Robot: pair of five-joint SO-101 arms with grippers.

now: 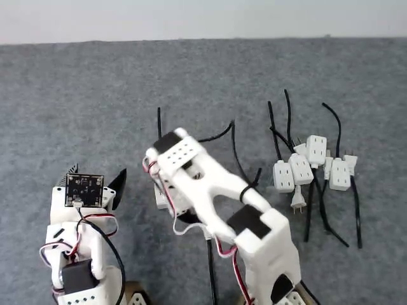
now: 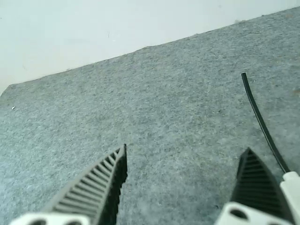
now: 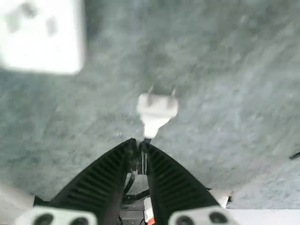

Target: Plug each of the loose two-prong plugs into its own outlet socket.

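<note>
My right gripper (image 3: 140,143) is shut on the black cord just behind a white two-prong plug (image 3: 157,110), whose prongs point away from the fingers. A white outlet socket (image 3: 42,35) lies ahead of the plug and off to one side, apart from it. In the high view the right arm (image 1: 210,184) stretches over the table's middle and hides its own gripper. My left gripper (image 2: 185,150) stands open over bare carpet at the front left (image 1: 95,173), holding nothing. A thin black cord (image 2: 262,126) runs past one of its fingers.
A cluster of white outlet sockets (image 1: 302,168) and loose plugs (image 1: 297,202) with tangled black cords lies at the right of the grey carpet (image 1: 95,95). A black cord end (image 1: 159,121) sticks out beyond the right arm. Open carpet spreads at the far left and back.
</note>
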